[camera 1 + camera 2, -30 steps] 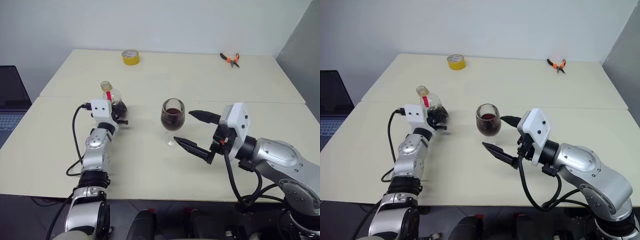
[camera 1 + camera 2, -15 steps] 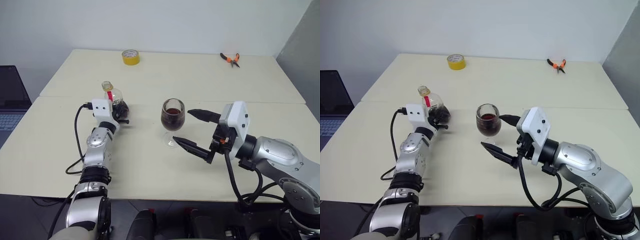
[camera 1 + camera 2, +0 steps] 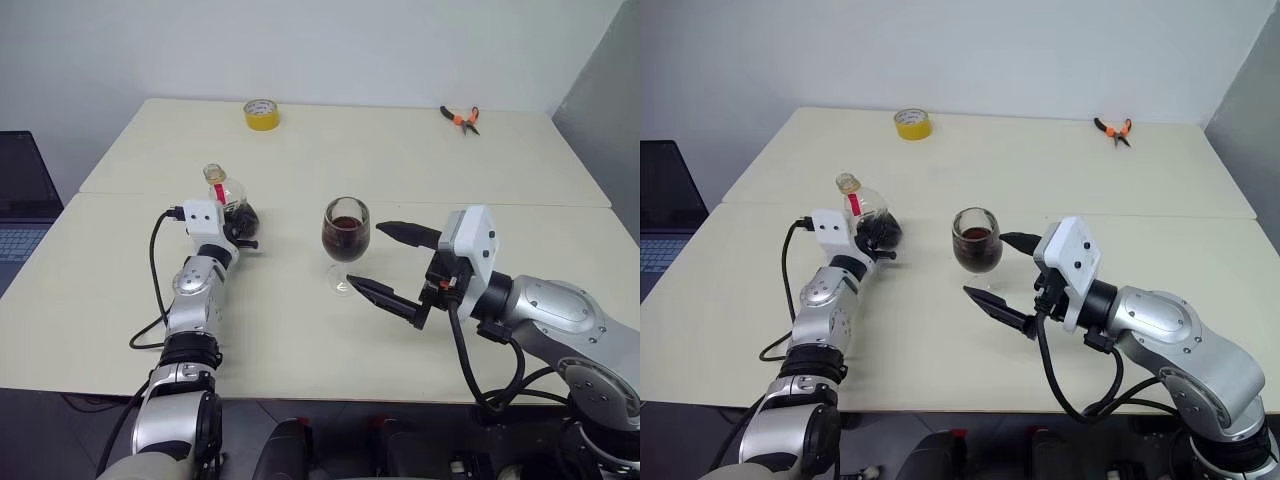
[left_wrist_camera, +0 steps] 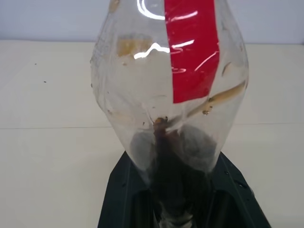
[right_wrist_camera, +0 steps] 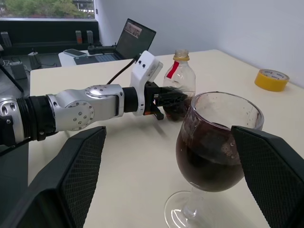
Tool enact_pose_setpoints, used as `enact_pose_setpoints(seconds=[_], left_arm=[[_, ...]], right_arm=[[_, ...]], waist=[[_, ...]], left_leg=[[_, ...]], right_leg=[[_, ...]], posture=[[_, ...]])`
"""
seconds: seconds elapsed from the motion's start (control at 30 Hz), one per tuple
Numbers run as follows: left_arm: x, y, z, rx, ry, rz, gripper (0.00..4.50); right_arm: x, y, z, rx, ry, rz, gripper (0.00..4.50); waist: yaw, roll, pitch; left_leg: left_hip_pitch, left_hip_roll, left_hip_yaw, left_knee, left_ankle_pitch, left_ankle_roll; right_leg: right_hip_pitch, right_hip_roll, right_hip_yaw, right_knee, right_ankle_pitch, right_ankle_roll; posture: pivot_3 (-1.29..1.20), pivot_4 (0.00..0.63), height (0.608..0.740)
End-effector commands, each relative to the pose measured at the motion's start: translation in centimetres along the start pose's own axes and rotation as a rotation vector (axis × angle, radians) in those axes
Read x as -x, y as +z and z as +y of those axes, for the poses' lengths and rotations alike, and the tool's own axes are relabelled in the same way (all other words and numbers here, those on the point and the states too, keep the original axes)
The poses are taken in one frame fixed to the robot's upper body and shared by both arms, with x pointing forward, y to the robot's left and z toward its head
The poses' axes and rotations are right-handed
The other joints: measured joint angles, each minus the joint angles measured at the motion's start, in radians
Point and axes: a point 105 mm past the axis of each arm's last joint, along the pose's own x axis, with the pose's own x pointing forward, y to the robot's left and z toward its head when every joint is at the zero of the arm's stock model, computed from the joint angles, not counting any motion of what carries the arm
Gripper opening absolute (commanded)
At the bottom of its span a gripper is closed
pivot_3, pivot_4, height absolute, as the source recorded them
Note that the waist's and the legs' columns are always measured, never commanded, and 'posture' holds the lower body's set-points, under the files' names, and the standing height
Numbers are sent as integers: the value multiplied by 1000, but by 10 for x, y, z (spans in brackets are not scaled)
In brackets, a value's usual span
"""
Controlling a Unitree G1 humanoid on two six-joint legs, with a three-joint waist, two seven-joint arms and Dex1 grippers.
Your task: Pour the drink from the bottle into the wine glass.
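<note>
Both claws sit near glassware: my left claw (image 3: 240,232) grips the upright bottle (image 3: 228,196) on the desk (image 3: 300,340), my right claw (image 3: 385,262) gapes beside the filled wine glass (image 3: 345,243), which a careless move could topple.

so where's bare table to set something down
Free: the far table between the yellow tape roll and the pliers; also the near strip between both arms. Crowded: around the wine glass, between the bottle and the open right pincer.
</note>
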Motion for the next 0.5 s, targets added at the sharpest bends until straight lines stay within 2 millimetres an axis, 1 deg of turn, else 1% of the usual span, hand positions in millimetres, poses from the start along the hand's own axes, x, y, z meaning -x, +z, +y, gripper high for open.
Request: enact_pose_setpoints(seconds=[0.03, 0.23, 0.27, 0.5], left_arm=[[-3, 14, 2, 2, 3, -55, 2285], [1, 18, -2, 1, -13, -72, 4218], [2, 18, -2, 1, -15, -73, 4482], [12, 22, -2, -34, -21, -88, 4482]], right_arm=[[1, 8, 5, 33, 15, -35, 4500], [0, 9, 7, 35, 19, -37, 4500], [0, 9, 7, 35, 19, -37, 4500], [-1, 9, 9, 34, 22, -41, 4500]], waist=[[0, 0, 0], [0, 0, 0], [0, 0, 0], [0, 0, 0]], left_leg=[[0, 0, 0, 0, 0, 0], [0, 0, 0, 0, 0, 0], [0, 0, 0, 0, 0, 0], [0, 0, 0, 0, 0, 0]], right_leg=[[0, 0, 0, 0, 0, 0], [0, 0, 0, 0, 0, 0], [0, 0, 0, 0, 0, 0], [0, 0, 0, 0, 0, 0]], posture=[[0, 150, 740], [0, 150, 740], [0, 150, 740], [0, 150, 740]])
